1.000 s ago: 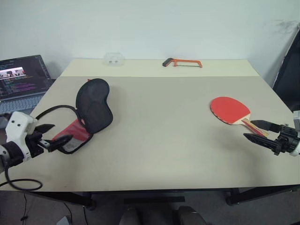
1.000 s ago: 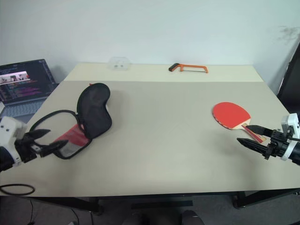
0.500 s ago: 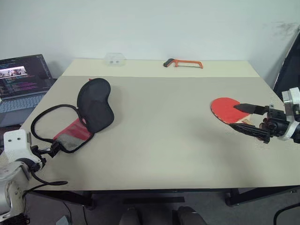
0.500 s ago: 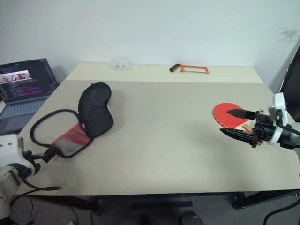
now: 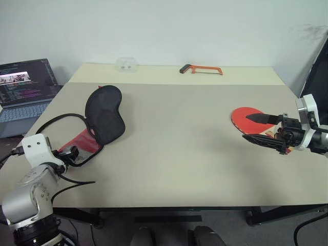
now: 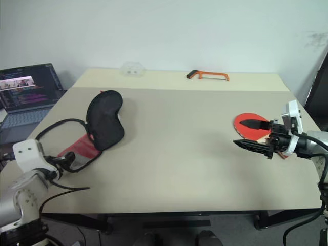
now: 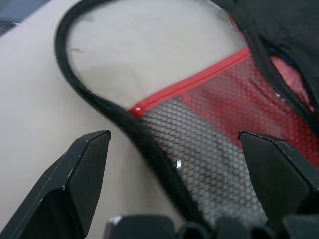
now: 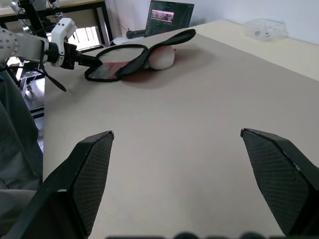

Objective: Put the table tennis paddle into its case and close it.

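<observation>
While my left tool point(image 7: 174, 149) stood wide open and empty at the near corner of the case point(image 5: 97, 123), its two fingers straddled the black zipper edge and the grey mesh pocket just ahead of them, without yet closing on the fabric. I judged it was placed there so that it could pin or lift that edge and keep the mouth open. The case lay unzipped on the desk point(image 5: 174, 148), its black half folded back beyond my left tool and the red lining showing between.

My right tool point(image 5: 262, 128) was also fully open and held nothing. It hovered level over the paddle point(image 5: 245, 117), one finger above the red blade and the other nearer the handle, which lay under the tool and was mostly hidden. I could not tell whether either finger touched it. The paddle lay flat, well apart from the case, so it would have to be carried across the desk.

Far beyond both tools, a hacksaw point(image 5: 201, 68) and a small clear box point(image 5: 126, 64) sat at the back edge, out of the way.
</observation>
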